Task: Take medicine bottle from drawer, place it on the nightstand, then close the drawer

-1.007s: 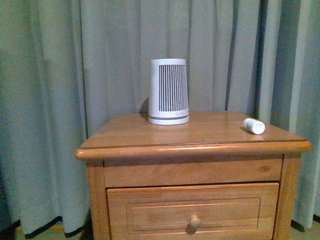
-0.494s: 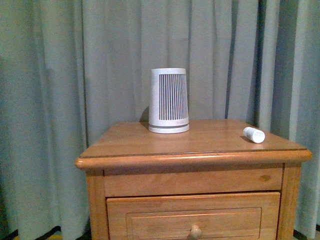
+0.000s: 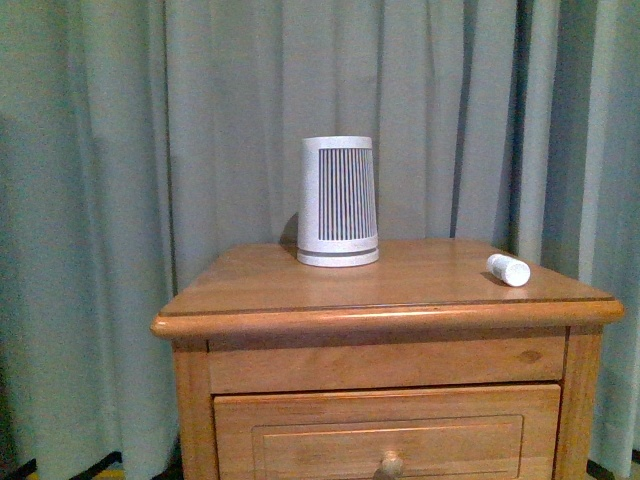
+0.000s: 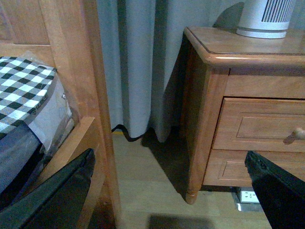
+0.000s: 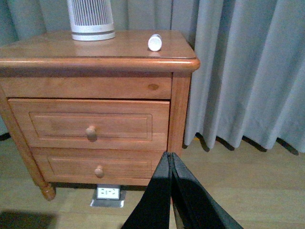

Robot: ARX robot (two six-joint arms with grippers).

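Note:
The small white medicine bottle lies on its side on the top of the orange-brown nightstand, near the right edge. The upper drawer is pushed in flush, its round knob showing. My right gripper is shut with nothing in it, well back from the nightstand and low over the floor. My left gripper stands wide open and empty, off the nightstand's left side near the floor. Neither arm shows in the front view.
A tall white ribbed cylinder stands at the back middle of the top. The lower drawer is shut too. Grey curtains hang behind. A wooden bed frame with checked bedding is left of the nightstand. A floor socket lies under it.
The front camera's view rose slightly a second ago, then held still. The bottle and drawer have not moved.

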